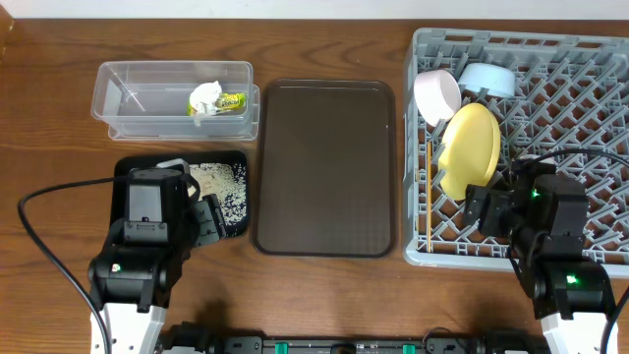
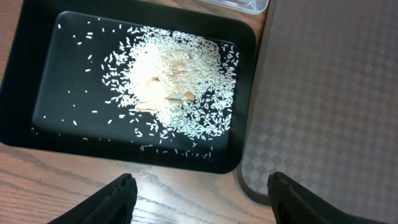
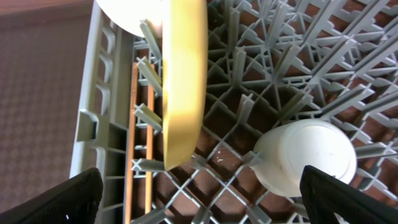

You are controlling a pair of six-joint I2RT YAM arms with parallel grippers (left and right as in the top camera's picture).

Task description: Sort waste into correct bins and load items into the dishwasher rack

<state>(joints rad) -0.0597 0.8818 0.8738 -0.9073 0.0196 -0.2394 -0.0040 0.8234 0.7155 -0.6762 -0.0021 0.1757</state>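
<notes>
The clear box (image 1: pixel 128 93) at the back left holds the crumpled white tissue (image 1: pixel 204 96) and the green-yellow wrapper (image 1: pixel 231 101). The black tray (image 1: pixel 241 162) (image 2: pixel 37 112) holds loose rice (image 1: pixel 221 187) (image 2: pixel 174 81). My left gripper (image 1: pixel 211 218) (image 2: pixel 199 186) is open and empty over that tray. The grey rack (image 1: pixel 580 108) (image 3: pixel 93 93) holds the yellow plate (image 1: pixel 467 147) (image 3: pixel 183 81) on edge, the white-pinkish bowl (image 1: pixel 435 93), the light blue bowl (image 1: pixel 488 79), the chopsticks (image 1: pixel 429 187) (image 3: pixel 140 124) and the pale cup (image 3: pixel 305 155). My right gripper (image 1: pixel 482 211) (image 3: pixel 202 186) is open above the rack.
A large dark brown serving tray (image 1: pixel 324 167) (image 2: pixel 329 93) lies between the black tray and the rack, with nothing on it. A black cable (image 1: pixel 39 236) loops over the wood at the left. The rack's left wall stands close to the brown tray.
</notes>
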